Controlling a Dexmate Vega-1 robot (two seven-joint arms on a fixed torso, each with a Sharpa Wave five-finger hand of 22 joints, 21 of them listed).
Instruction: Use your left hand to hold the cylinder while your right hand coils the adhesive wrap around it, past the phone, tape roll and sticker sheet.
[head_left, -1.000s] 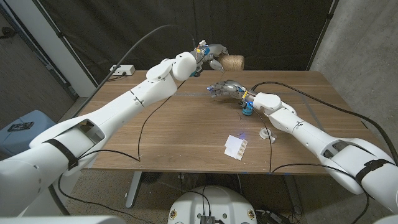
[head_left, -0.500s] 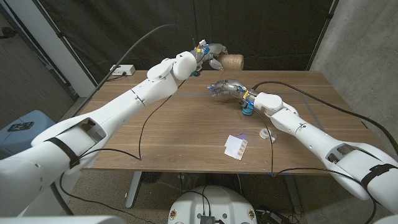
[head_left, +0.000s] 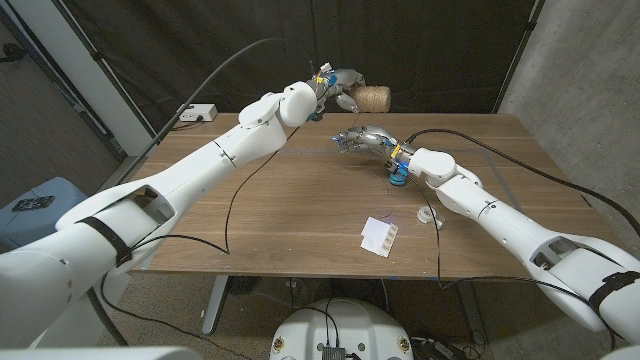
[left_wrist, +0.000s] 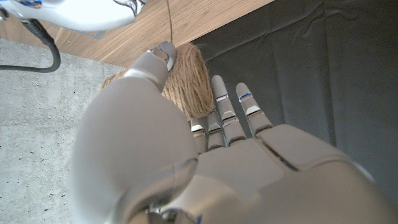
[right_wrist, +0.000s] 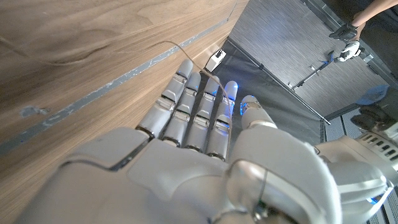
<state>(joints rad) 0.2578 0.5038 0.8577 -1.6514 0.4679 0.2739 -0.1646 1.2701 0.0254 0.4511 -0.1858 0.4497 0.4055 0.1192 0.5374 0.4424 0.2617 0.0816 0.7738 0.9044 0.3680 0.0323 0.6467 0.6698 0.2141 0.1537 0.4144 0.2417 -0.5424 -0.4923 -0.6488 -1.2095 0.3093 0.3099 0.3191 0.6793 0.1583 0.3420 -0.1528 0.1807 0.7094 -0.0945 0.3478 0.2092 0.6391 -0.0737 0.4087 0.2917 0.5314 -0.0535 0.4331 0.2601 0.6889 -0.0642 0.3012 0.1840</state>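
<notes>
Since the earlier frames, the right hand (head_left: 362, 139) has edged slightly toward the left hand (head_left: 342, 88), which grips the twine-wound cylinder (head_left: 373, 98) above the table's (head_left: 300, 200) far edge. Right-hand grasp: cannot tell. Expect a light, rough, non-slip cylinder; hold its end.

Cylinder (head_left: 374, 98) at table (head_left: 300, 200) far edge; sticker sheet (head_left: 379, 235) probably front-right.

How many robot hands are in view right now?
2. The left robot hand grips the tan twine-wrapped cylinder by the wooden table's far edge; the right robot hand hovers over the table, nearer the robot. None looks hidden.
</notes>
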